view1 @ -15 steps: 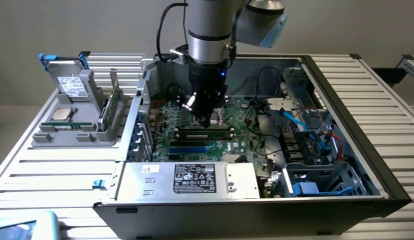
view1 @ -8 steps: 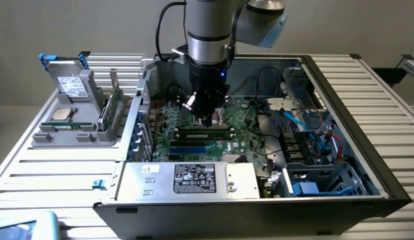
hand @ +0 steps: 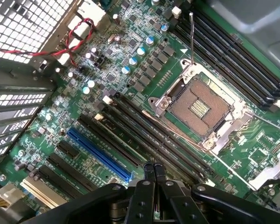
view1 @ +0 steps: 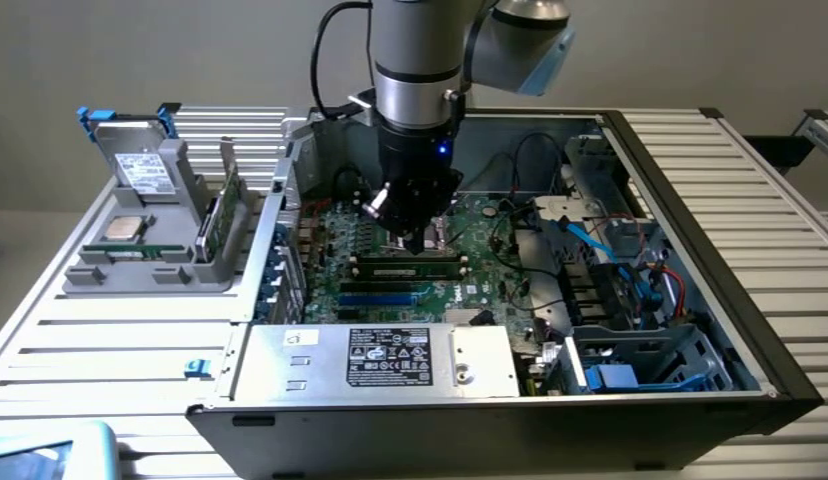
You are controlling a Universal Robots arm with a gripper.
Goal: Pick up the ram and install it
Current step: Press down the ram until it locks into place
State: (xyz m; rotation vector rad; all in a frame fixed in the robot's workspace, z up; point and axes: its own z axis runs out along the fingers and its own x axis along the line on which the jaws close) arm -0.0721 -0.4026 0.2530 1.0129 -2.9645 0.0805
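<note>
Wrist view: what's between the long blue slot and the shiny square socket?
In the wrist view, several long black slots lie side by side between the blue slot and the square socket.

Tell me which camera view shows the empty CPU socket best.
The wrist view: the CPU socket lies open and unobstructed, its contact grid and metal frame plain. In the exterior view the gripper hangs right over that area of the motherboard, so the socket is mostly hidden.
</note>
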